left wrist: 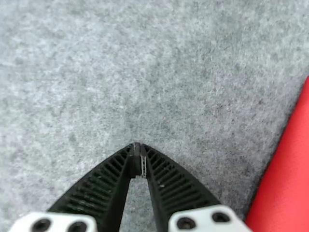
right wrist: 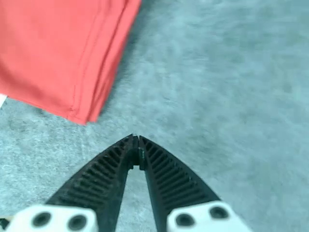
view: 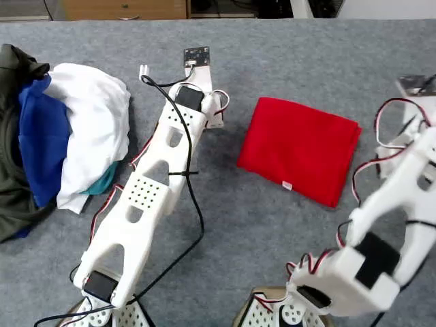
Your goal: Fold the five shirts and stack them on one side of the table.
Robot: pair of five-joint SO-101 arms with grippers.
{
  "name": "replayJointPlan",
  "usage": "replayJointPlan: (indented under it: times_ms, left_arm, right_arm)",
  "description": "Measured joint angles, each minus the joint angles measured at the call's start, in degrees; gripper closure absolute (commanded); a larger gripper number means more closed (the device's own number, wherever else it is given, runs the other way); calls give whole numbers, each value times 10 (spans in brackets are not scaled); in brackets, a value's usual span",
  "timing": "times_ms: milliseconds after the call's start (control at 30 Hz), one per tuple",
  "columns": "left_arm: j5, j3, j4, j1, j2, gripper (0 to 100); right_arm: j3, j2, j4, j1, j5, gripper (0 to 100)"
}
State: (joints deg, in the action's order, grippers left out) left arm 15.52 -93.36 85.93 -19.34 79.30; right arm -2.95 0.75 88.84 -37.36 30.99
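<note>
I'm looking at a grey, felt-like table covering [view: 272, 231] that spreads across the whole work surface. In both wrist views its nap looks mottled and slightly fuzzy. Beyond its far edge stands a light wooden cabinet front [view: 126, 9]. Beside that I can make out some dark clutter [view: 225, 7] I cannot identify, then a white upright panel [view: 302, 8] leaning slightly.

Left arm [view: 146, 194] and right arm [view: 398, 197] are white printed plastic with perforated links, black motors [view: 189, 97] and red-white-black cables [view: 364, 170]. Fingers [left wrist: 104, 186] are black and ribbed.
</note>
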Motion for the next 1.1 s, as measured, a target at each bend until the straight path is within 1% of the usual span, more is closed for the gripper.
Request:
replayJointPlan:
  times_ms: [133,367,567,667,833,933,1000,1100]
  left_arm:
    - [-1,0,0,0,0,981]
    - [-1,0,0,0,0,981]
    - [-1,0,0,0,0,981]
    - [-1,0,0,0,0,981]
    - [-1,0,0,0,0,981]
    - [-1,0,0,0,0,981]
    - [-1,0,0,0,0,981]
    - [-1,0,0,0,0,981]
  right_arm:
    - [14,33,0,-35,0,996]
    - [76,38,3,-104,0,996]
    - [88,38,58,-174,2,996]
    - [88,38,78,-192,35,996]
    - [112,38,99,-189,59,997]
    - [151,38,101,-158,54,997]
    - [185,38,97,-126,8,997]
    - [241,63,48,-76,-78,997]
